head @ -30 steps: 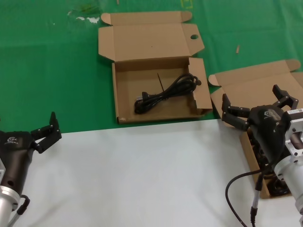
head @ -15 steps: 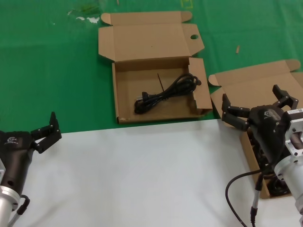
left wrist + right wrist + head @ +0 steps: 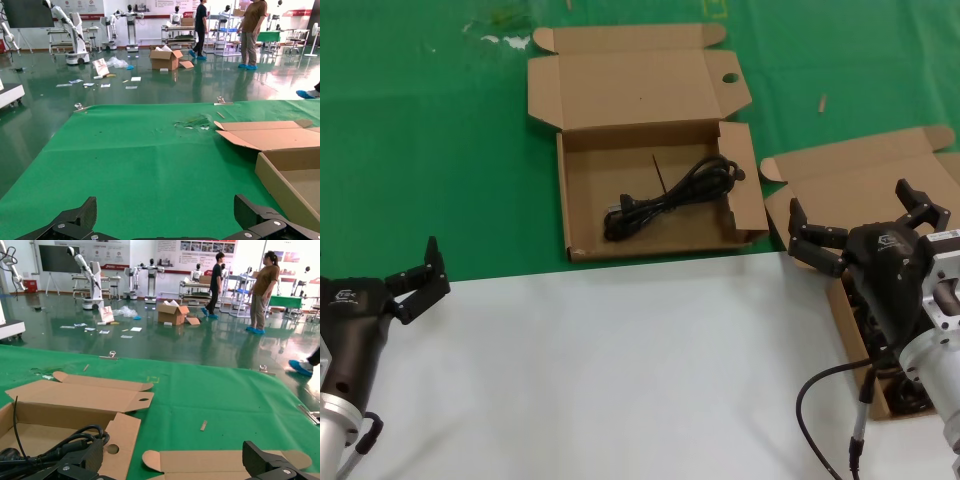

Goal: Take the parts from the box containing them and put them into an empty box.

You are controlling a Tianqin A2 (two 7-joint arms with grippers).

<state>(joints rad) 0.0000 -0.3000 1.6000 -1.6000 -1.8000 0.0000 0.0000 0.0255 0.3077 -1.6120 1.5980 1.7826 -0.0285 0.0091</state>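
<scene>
A black cord lies coiled in the holed box on the green cloth, lid flung back. More cords sit in the plain box at the right, beneath the right gripper, fingers spread and holding nothing. The left gripper hangs over the white table edge, also released.

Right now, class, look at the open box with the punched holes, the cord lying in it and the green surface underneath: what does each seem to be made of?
The box looks like plain brown corrugated cardboard, matte, with folded flaps. The cord appears to be black rubbery or plastic-sheathed cable, slightly glossy, with a moulded plug. The green surface seems to be a matte mat or cloth; which one is unclear.
</scene>
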